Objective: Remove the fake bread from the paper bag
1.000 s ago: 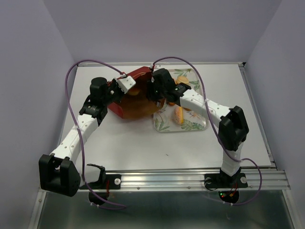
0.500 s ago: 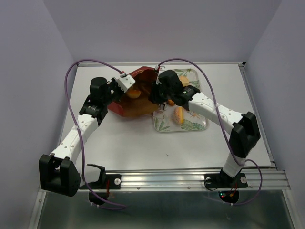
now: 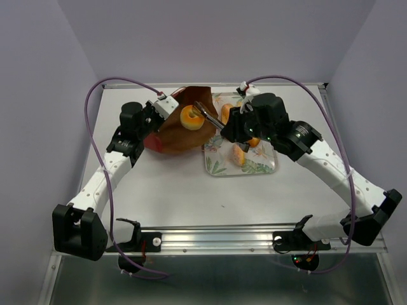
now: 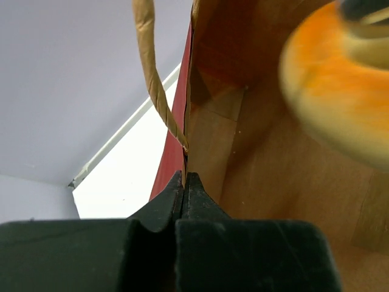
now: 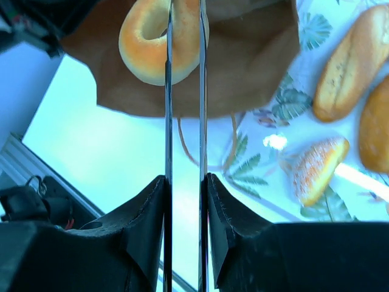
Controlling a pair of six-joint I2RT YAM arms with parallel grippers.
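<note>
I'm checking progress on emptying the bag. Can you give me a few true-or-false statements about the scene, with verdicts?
1. The right gripper holds the bagel. True.
2. The left gripper is open. False: it is shut on the edge of the bag.
3. The tray has no bread on it. False: a wedge and a loaf lie on it.
4. In the top view, the bag lies left of the tray. True.
</note>
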